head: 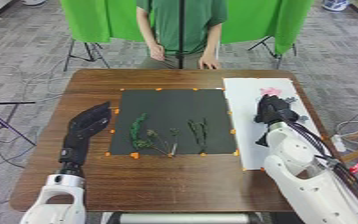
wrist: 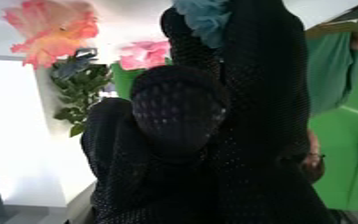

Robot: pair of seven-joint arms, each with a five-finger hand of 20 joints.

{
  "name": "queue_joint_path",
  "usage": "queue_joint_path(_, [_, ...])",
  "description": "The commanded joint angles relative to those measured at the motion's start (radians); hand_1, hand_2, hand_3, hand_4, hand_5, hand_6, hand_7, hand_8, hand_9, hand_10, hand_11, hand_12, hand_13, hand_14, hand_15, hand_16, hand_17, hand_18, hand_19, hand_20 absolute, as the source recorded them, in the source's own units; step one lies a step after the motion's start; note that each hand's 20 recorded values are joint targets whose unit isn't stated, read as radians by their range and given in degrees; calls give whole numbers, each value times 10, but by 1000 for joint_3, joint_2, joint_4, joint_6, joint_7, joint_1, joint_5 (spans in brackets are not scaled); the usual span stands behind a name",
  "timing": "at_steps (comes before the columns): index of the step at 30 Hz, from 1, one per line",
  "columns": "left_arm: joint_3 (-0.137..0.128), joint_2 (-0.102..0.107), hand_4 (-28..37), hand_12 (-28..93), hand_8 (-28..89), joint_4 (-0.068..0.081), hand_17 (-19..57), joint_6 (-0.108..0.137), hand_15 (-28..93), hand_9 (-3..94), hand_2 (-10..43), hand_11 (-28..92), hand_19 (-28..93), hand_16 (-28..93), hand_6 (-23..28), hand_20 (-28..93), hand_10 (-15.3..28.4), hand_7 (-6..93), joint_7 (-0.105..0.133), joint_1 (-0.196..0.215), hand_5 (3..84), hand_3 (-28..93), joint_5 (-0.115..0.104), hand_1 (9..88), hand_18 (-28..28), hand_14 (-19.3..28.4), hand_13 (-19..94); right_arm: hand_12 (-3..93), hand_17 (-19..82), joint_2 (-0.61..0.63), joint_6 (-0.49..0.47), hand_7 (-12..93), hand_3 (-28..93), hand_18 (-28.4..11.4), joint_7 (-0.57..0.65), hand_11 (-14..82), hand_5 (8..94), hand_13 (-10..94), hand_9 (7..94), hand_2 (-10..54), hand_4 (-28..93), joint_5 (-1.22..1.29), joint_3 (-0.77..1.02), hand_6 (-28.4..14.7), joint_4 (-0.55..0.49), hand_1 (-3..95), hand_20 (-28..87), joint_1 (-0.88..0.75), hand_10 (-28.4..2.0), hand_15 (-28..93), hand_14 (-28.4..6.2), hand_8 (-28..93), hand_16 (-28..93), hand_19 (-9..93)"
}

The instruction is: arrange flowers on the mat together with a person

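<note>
The ruffled, dusty-blue flower [wrist: 202, 20] I'm working with shows at the fingers of my right hand [head: 270, 111], over the white sheet [head: 244, 100] along the table's right side. I judge it next to weightless, its head soft and easily crushed, so I'd want my hold low on the stem, where I expect it to be stiffer, and only a light pinch there. My fingers look mostly straight and set near one another, with the thumb in front of them; whether any stem sits between them I cannot tell. Near it are a peach-pink flower with wide, loose petals [wrist: 51, 30], a smaller bright pink flower [wrist: 146, 54] and some dark green leaves [wrist: 82, 82], all likely to snag if I sweep sideways. To the left lies the dark, rectangular mat [head: 158, 105], with a leafy green sprig [head: 135, 127] and a pair of thin dark green stems [head: 198, 134] on it; those would probably slide at a nudge, so I'd lower the bloom clear of them. My left hand [head: 88, 122] is over the brown wooden table [head: 171, 185] left of the mat, fingers straight and together.
</note>
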Motion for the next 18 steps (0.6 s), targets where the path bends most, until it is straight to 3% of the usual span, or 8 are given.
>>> queue_joint_path(1, [-67,58,-144,138,-68,8,35,109,160,392,-35,172,110,18,52,168,122,139,18,46,433,646,-101,296,125,171,323,431,638,42,32,255,-283,-98,-2,91,782,937,918,-95,421,8,10,8,-133,946,427,109,-77,516,2,217,316,932])
queue_joint_path(8, [-124,53,-204,138,-68,22,40,152,160,410,46,178,110,17,52,170,127,139,9,106,443,671,-146,256,121,172,325,435,634,-30,-6,254,-283,-96,-51,88,781,937,918,-95,423,81,-119,7,-151,946,431,323,-76,511,2,220,320,932])
queue_joint_path(13, [-132,48,-238,135,-70,34,40,162,165,417,77,180,113,16,52,171,129,139,6,126,447,683,-162,238,121,174,327,436,629,-161,-32,253,-283,-98,-107,86,781,937,918,-95,427,141,-264,10,-76,943,434,469,-74,507,1,220,325,932])
queue_joint_path(16, [-125,43,-278,134,-72,56,41,157,167,420,165,183,115,14,51,170,130,139,21,116,450,688,-200,184,121,174,328,437,628,-231,-63,253,-283,-98,-134,86,781,937,918,-95,428,156,-354,10,-24,942,435,526,-74,506,1,220,327,932])
queue_joint_path(18, [-118,43,-281,132,-72,64,42,174,168,422,230,182,115,13,50,170,131,141,26,116,452,674,-217,161,121,175,329,437,628,-273,-95,253,-283,-97,-157,85,781,937,918,-95,426,149,-411,10,8,942,435,552,-74,505,1,220,328,932])
